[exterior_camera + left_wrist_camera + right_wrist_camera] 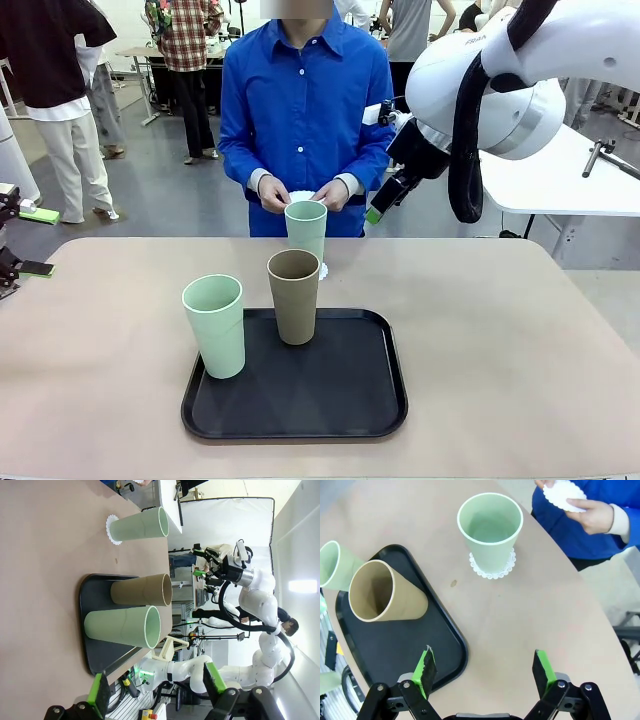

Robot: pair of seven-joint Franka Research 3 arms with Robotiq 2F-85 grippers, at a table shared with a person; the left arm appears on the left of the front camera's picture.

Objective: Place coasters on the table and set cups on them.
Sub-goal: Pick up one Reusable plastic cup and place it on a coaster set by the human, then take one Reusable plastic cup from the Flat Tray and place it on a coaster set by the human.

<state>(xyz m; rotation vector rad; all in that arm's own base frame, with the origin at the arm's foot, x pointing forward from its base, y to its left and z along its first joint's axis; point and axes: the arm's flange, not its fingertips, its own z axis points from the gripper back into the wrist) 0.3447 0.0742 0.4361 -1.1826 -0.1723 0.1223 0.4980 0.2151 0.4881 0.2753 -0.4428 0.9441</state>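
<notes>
Mint cup [490, 530] atop lacy coaster [492, 575]

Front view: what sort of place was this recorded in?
Probably an open robotics lab or workshop hall: a white robot arm at the beige table, another white work table behind, and several people standing about.

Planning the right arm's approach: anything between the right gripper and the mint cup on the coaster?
Right wrist view: bare table between right gripper and mint cup on its coaster.
</notes>
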